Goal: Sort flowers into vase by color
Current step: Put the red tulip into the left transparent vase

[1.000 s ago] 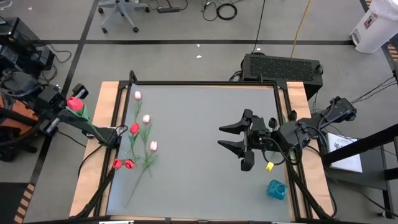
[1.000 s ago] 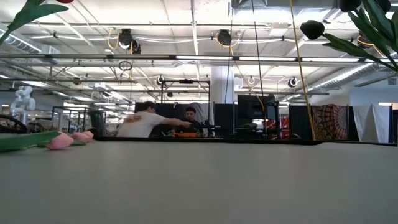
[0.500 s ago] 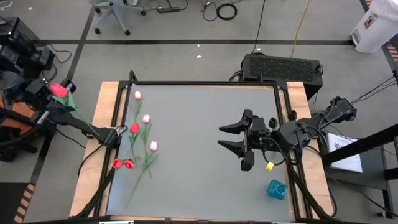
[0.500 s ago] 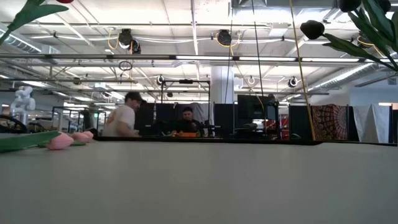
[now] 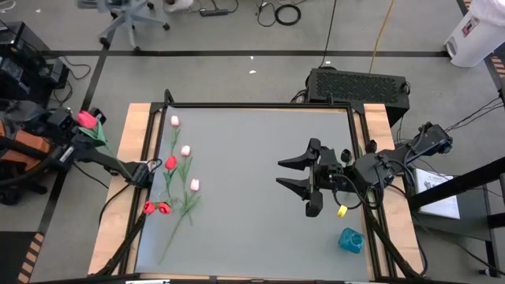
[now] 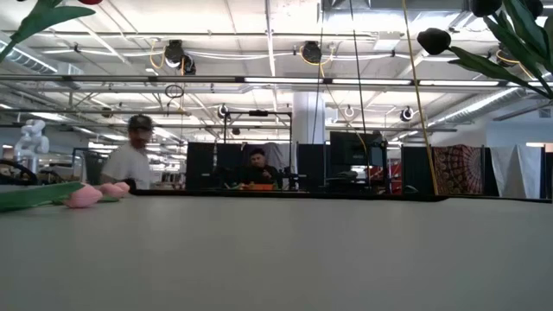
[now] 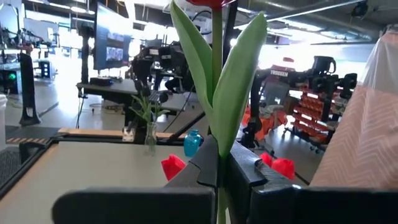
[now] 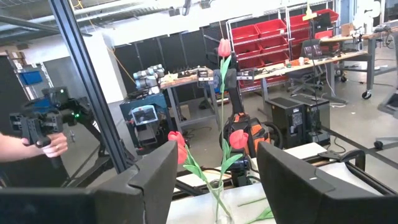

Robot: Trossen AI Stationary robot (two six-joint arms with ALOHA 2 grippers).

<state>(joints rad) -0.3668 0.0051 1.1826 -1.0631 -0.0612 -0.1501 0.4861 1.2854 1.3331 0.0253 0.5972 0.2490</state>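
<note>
Off the left edge of the bench [image 5: 260, 142], the left pincer [image 5: 81, 134] is pinched on the stem of a red tulip [image 5: 87, 120], head up and leaves fanned out above the fingers. In the left wrist view the stem runs straight down between the pressed-together fingers [image 7: 205, 168]; gripping high on the stem likely keeps the stalk free to drop into a narrow neck.

Remaining flowers [image 5: 177, 177] lie loose along the bench's left side: three pink heads and one red one, stems crossing, within reach of the left arm only.

Right pincer [image 5: 293, 173] hovers over the bench's right-centre, fingers spread, holding nothing; waiting, by the look of it.

A clear glass vase [image 8: 219, 202] shows between the right arm's fingers in its wrist view, already holding red tulips. A teal vase [image 5: 351, 240] stands near the bench's front right corner. Black tulips [image 6: 436, 40] hang into the low view's upper right. So colour groups seem partly built.

Readable writing: "TROSSEN" on the distant arm's upright in the left wrist view. Nothing else legible.

A person [image 6: 131, 160] stands in the room beyond; a hand [image 8: 50, 144] holds a dark device.
</note>
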